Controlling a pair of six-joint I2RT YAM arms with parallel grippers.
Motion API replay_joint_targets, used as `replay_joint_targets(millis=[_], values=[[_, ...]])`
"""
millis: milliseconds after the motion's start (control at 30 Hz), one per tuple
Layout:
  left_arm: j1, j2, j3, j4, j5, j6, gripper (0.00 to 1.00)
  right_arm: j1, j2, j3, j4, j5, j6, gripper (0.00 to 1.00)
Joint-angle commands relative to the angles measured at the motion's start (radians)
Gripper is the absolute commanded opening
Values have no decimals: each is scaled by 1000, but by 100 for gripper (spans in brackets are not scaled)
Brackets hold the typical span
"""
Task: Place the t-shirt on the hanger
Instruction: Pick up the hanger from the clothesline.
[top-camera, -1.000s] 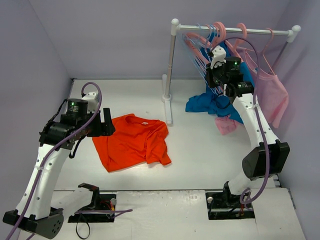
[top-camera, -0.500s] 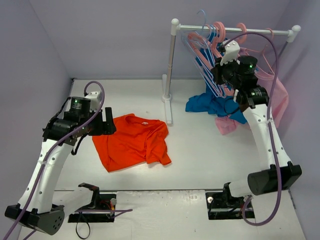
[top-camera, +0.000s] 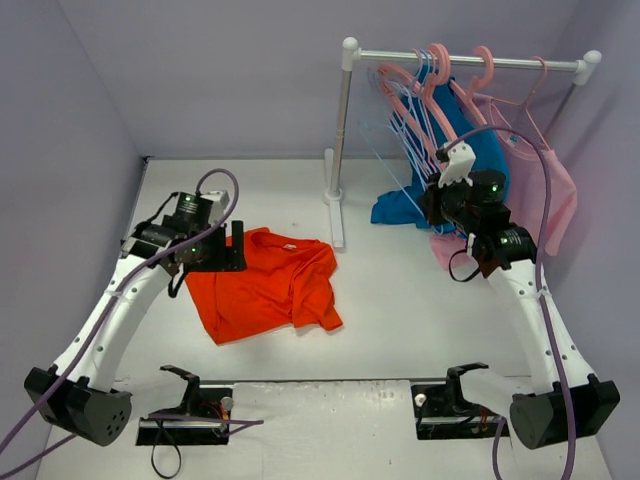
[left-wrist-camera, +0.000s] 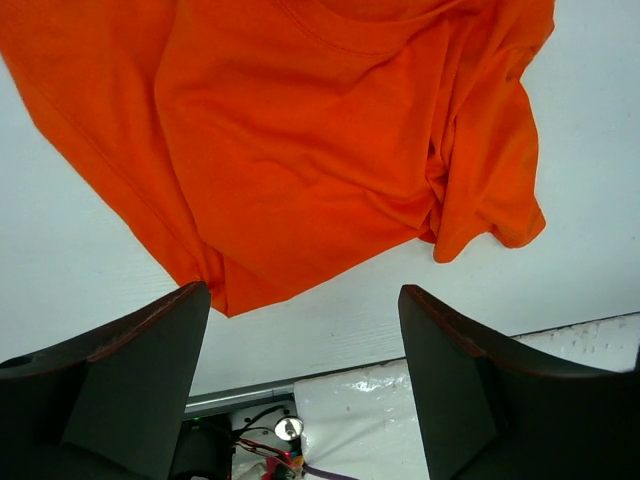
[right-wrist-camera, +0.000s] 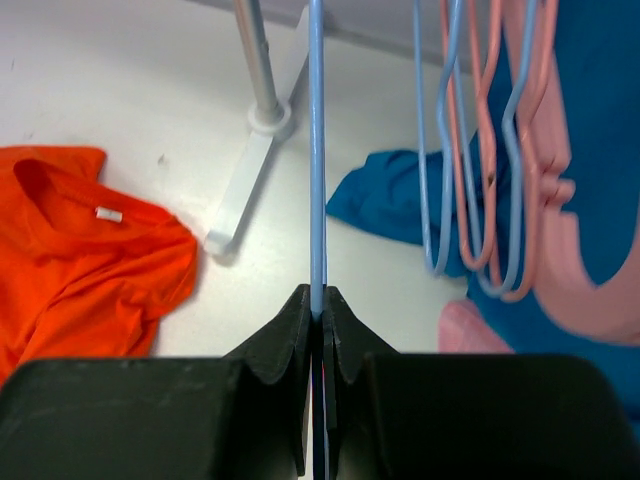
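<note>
The orange-red t-shirt (top-camera: 265, 285) lies crumpled on the white table left of centre, and its white neck label (right-wrist-camera: 108, 214) shows. My left gripper (top-camera: 237, 250) hovers open and empty over the shirt's left shoulder; in the left wrist view (left-wrist-camera: 305, 370) its jaws stand wide apart below the cloth (left-wrist-camera: 300, 130). My right gripper (top-camera: 437, 205) is shut on the thin light-blue hanger (right-wrist-camera: 317, 150), in front of the rack. The hanger's bar runs straight up from the closed jaws (right-wrist-camera: 318, 300). Its hook is hidden.
A white clothes rack (top-camera: 470, 62) stands at the back right on a post (top-camera: 342, 140). It carries several pink hangers (top-camera: 435, 75), more light-blue ones, a blue shirt (top-camera: 410, 205) and a pale pink top (top-camera: 548, 190). Lilac walls enclose the table.
My right arm has come nearer from the rail, with the light-blue hanger in its jaws. My left gripper has moved right, over the t-shirt's edge.
</note>
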Motion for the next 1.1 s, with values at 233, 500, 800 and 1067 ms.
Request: replay_joint_targets(millis=[233, 500, 800, 1067], values=[[-211, 117, -84, 157, -273, -128, 71, 21, -240, -153, 15, -65, 55, 0], [-102, 329, 82, 201, -372, -87, 67, 30, -329, -221, -6, -103, 128, 0], [-64, 611, 276, 211, -404, -45, 61, 47, -380, -242, -7, -115, 159, 0], [-53, 720, 323, 209, -431, -36, 52, 58, -406, -246, -9, -137, 180, 0]])
